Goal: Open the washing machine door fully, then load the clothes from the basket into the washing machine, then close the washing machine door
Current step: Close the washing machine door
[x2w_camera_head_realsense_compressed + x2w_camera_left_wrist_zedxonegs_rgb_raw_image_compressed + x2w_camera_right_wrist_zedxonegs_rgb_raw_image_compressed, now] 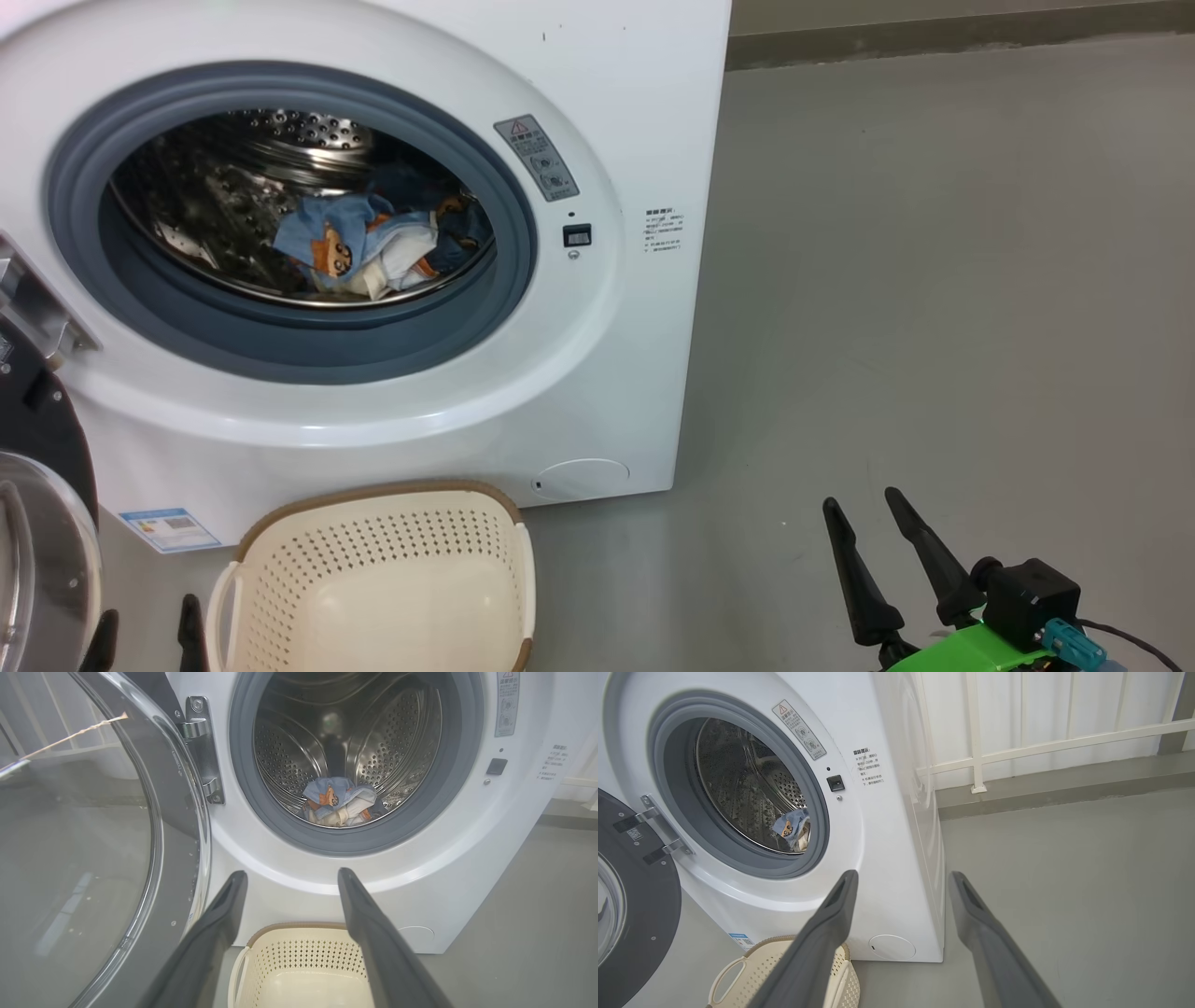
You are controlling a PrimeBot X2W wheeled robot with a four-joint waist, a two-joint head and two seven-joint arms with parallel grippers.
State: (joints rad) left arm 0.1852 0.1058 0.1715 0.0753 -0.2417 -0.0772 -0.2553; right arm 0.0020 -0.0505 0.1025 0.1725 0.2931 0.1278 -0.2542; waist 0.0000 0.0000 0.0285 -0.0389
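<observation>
Head view: warning sticker [536, 157], blue label [168, 529], unreadable print [664, 231] on washing machine [635, 112]; left claw [292, 873], right claw [861, 498] wide, empty.

Stuck on the washing machine [635, 112], right of the opening: grey sticker [537, 157] with a warning triangle, characters unreadable. Further right, small printed lines [664, 231], illegible. Low left, blue label [169, 528], too small to read.
</observation>
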